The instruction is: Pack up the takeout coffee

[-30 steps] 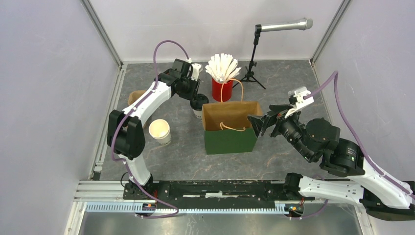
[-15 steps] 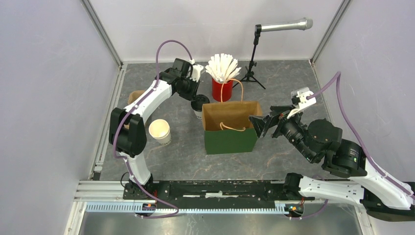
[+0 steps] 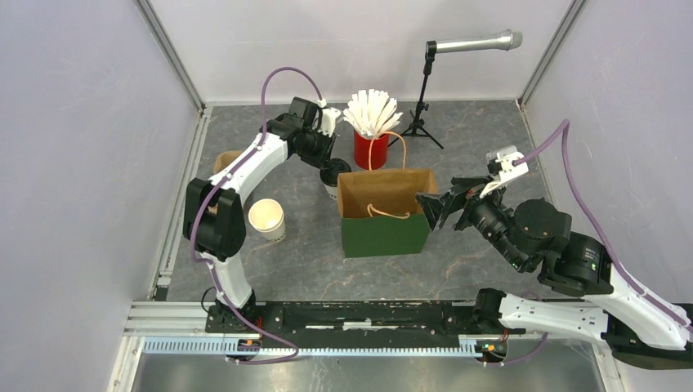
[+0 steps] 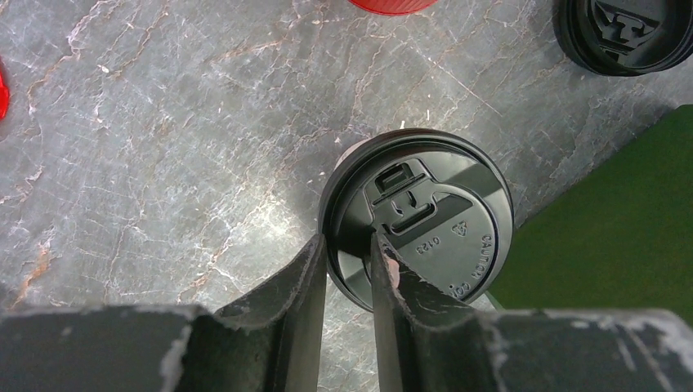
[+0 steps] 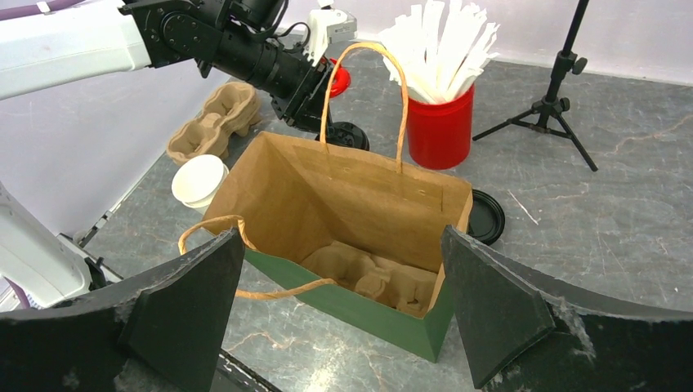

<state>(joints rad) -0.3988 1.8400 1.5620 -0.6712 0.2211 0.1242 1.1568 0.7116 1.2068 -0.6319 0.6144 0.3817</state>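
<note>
I have the left fingers (image 4: 306, 273) down at the lidded cup (image 3: 333, 175), which stands upright on the grey worktop (image 3: 286, 269) just beside the back left corner of the paper bag (image 3: 384, 233), outside it. From the left wrist view the two fingers sit close together and nip the near rim of the black lid (image 4: 425, 220), one finger outside the rim and the other on top of the lid. The lid is seated on that cup. The second, open cup (image 3: 266, 219) stands lidless on the worktop to the left of the bag, well apart from it, its cream inside showing. Its loose lid (image 5: 486, 216) lies flat on the worktop behind the bag, between the bag and the red cup of white sticks (image 5: 440, 126). The right fingers (image 5: 188, 302) are spread wide and hold nothing; they hang at the right side of the bag, looking down into its open mouth. A pulp carrier (image 5: 368, 273) lies on the bag's bottom, and a second carrier (image 5: 216, 122) rests on the worktop at the far left. A microphone stand (image 3: 421, 106) is at the back.
</note>
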